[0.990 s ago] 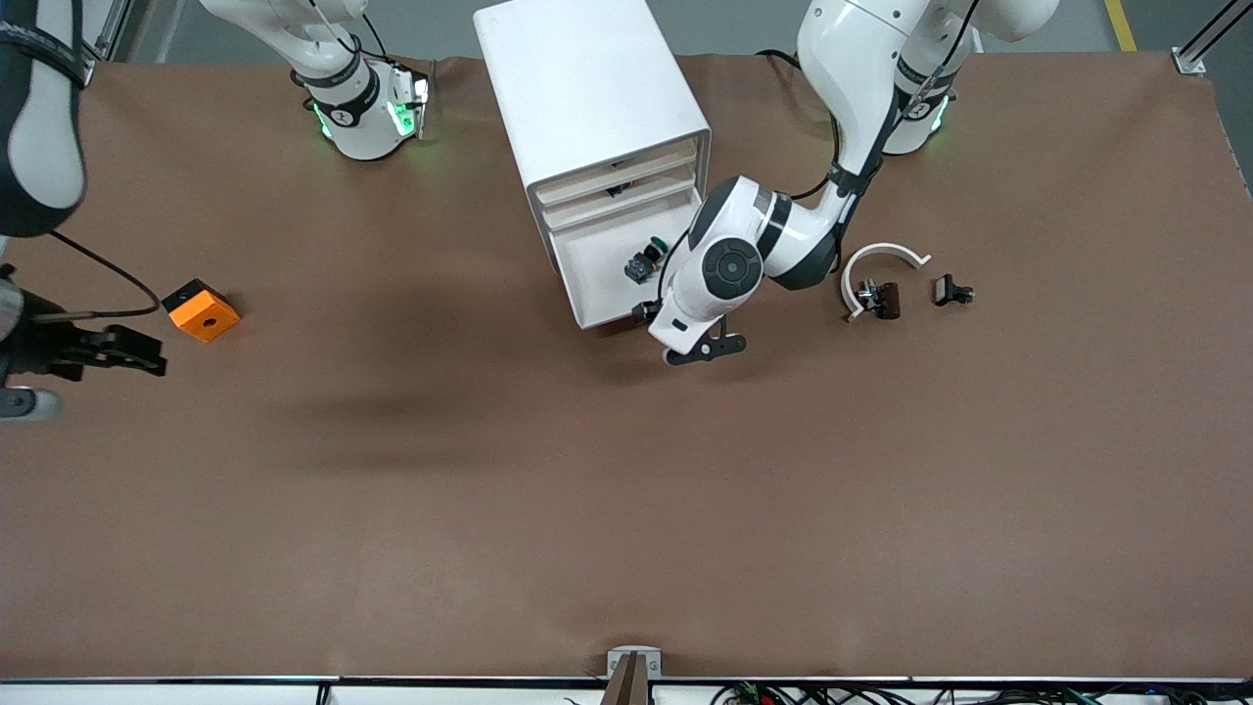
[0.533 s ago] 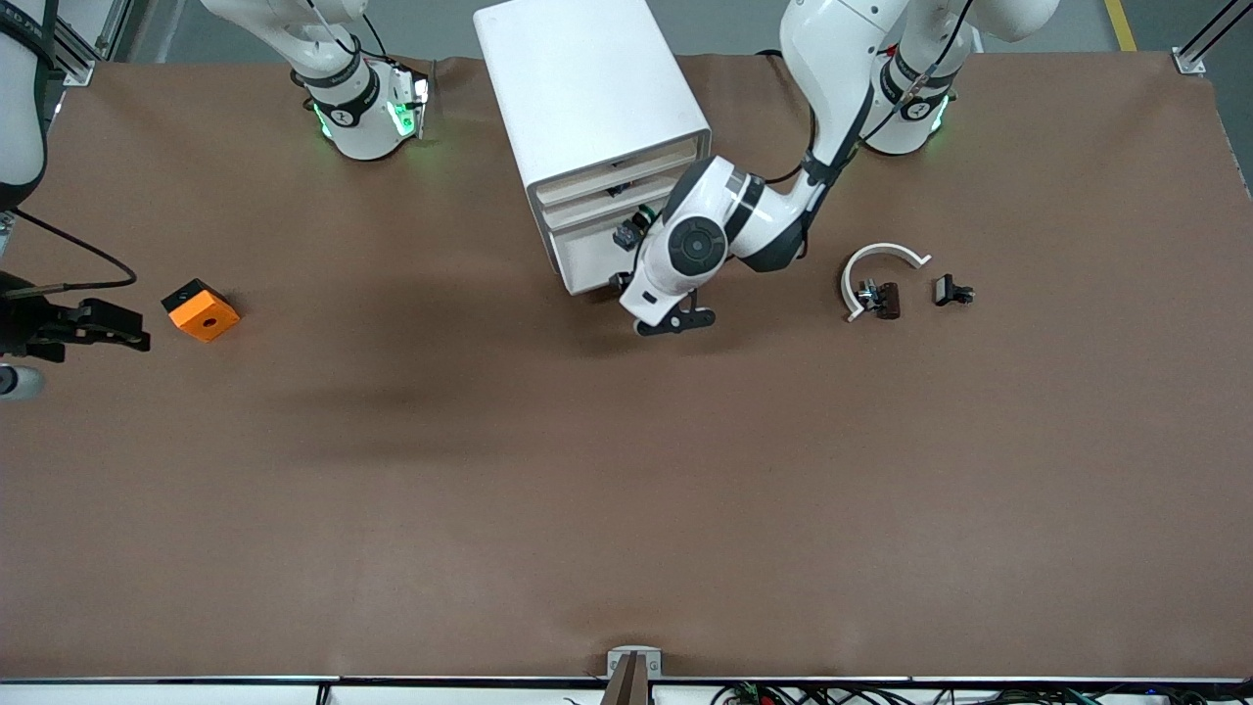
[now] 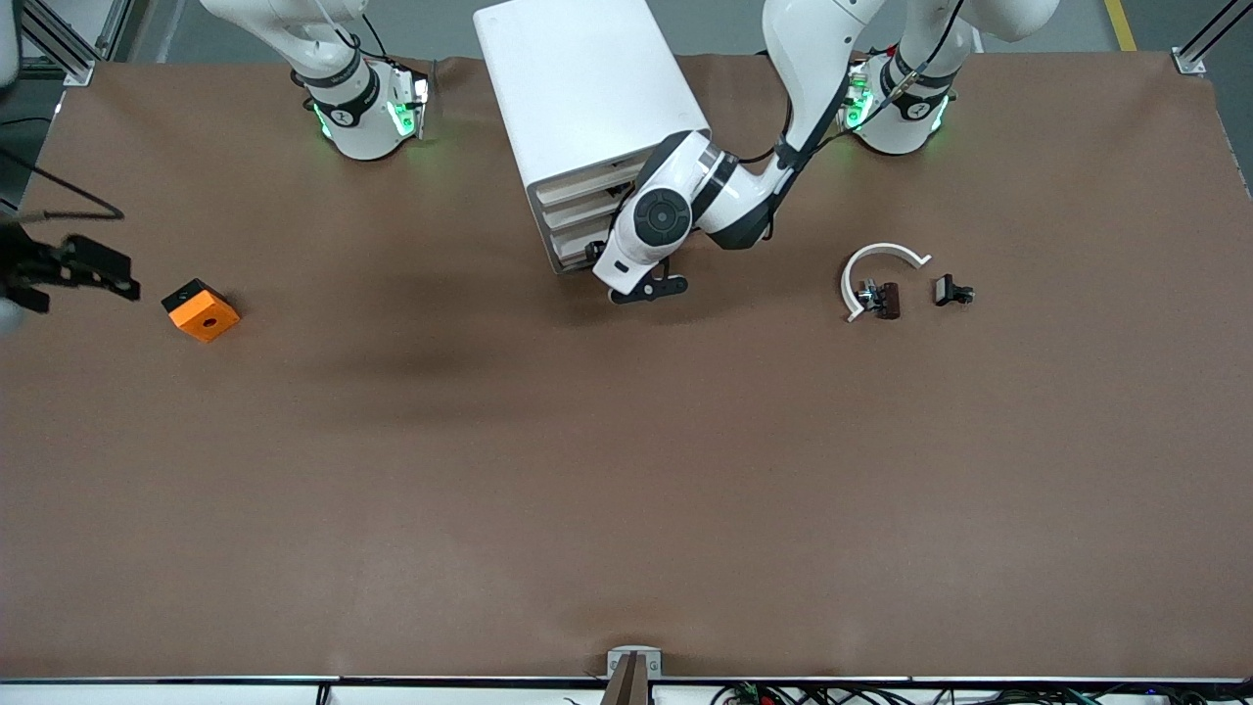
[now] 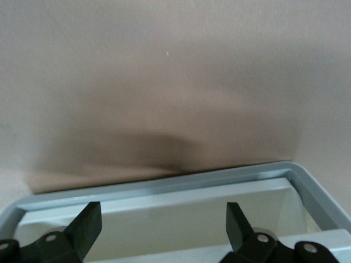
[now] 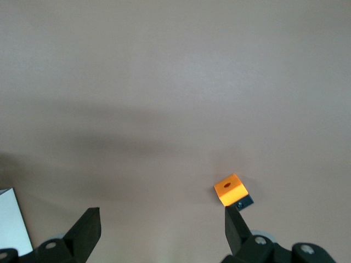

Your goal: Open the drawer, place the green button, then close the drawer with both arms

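The white cabinet [image 3: 587,88] stands at the robots' edge of the table. Its lowest drawer [image 3: 571,257] is pushed shut. In the left wrist view the cabinet's grey rim and the drawer's white front show. My left gripper [image 3: 599,257] is at the drawer's front, and in the left wrist view it [image 4: 163,213] is open and empty, its fingers over the rim. The button is hidden. My right gripper [image 3: 122,277] hangs over the table at the right arm's end, and in the right wrist view it [image 5: 162,219] is open and empty.
An orange cube with a hole [image 3: 201,310] lies on the table beside my right gripper and shows in the right wrist view [image 5: 233,190]. A white curved piece [image 3: 881,259] and small black clip pieces [image 3: 884,300] [image 3: 951,290] lie toward the left arm's end.
My left gripper has pushed the drawer into the cabinet, and the button inside has gone out of sight. My right gripper has drifted away from the orange cube toward the table's robot edge.
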